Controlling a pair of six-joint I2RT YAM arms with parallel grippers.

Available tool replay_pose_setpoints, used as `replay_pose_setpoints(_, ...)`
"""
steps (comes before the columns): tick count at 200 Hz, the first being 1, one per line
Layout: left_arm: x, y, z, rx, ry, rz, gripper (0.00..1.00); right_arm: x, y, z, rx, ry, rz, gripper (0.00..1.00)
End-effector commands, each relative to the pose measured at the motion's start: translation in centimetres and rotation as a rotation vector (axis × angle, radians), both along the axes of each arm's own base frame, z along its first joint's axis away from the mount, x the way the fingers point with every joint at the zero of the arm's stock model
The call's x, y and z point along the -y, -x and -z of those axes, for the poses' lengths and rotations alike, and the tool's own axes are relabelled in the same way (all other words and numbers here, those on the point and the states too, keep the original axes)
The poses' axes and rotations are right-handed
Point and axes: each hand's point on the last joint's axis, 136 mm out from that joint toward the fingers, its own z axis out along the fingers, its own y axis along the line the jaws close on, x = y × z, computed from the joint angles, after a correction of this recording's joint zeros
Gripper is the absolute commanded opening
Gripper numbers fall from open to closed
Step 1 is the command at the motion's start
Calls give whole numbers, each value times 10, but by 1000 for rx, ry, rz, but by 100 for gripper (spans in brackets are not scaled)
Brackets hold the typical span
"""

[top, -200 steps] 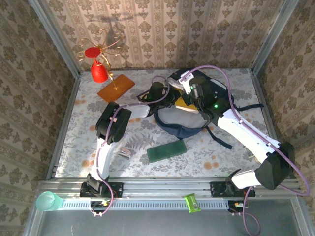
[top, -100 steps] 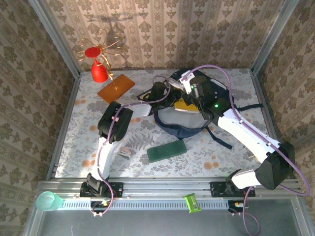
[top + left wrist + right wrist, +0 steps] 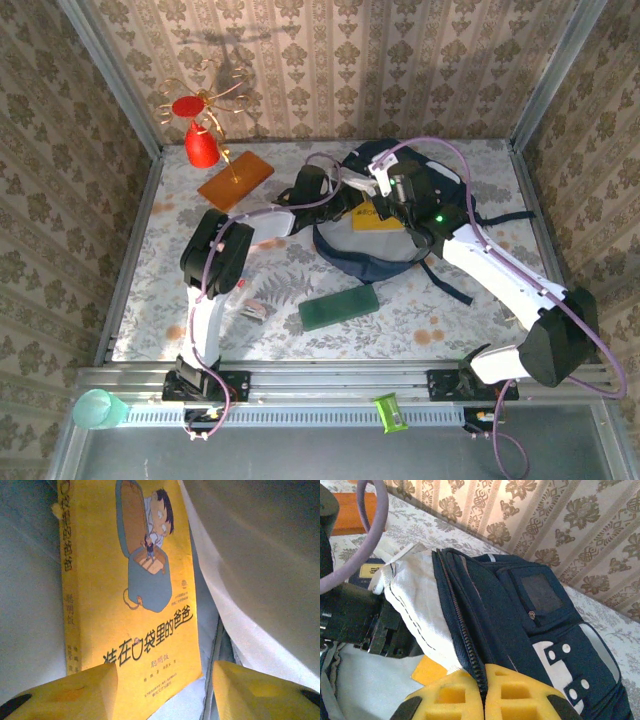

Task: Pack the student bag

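The student bag (image 3: 372, 268) lies open on the desk (image 3: 160, 262). Its zip edge is clenched by the right end effector (image 3: 484, 690). The left end effector (image 3: 165, 680) hangs released over the yellow book (image 3: 130, 580) inside. Recommended: lift left clear, mouth held wide.

Overhead, wrist close-ups: student bag (image 3: 372, 268)

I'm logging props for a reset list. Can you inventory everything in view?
student bag: one, navy with white lining, far centre, open
book: one, yellow, in the bag's opening
flat case: one, dark green, in front of bag
board: one, orange, far left
cone ornament: one, red with gold wire, far left corner
cup: one, teal, near rail's left end
clip: one, lime green, near rail's middle
left fingers: two, yellow, apart above book
right fingers: two, yellow, pinching bag's zip edge
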Motion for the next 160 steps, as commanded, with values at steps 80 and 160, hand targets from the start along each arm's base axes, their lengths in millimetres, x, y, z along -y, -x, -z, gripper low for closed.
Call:
replay_pose_setpoints(80, -132, 50, -20, 142, -237, -106, 55, 33, 21, 25, -36, -130, 115, 0)
replay_pose_setpoints(160, -208, -8, -19, 265, -679, -136, 64, 18, 47, 100, -270, -200, 83, 46)
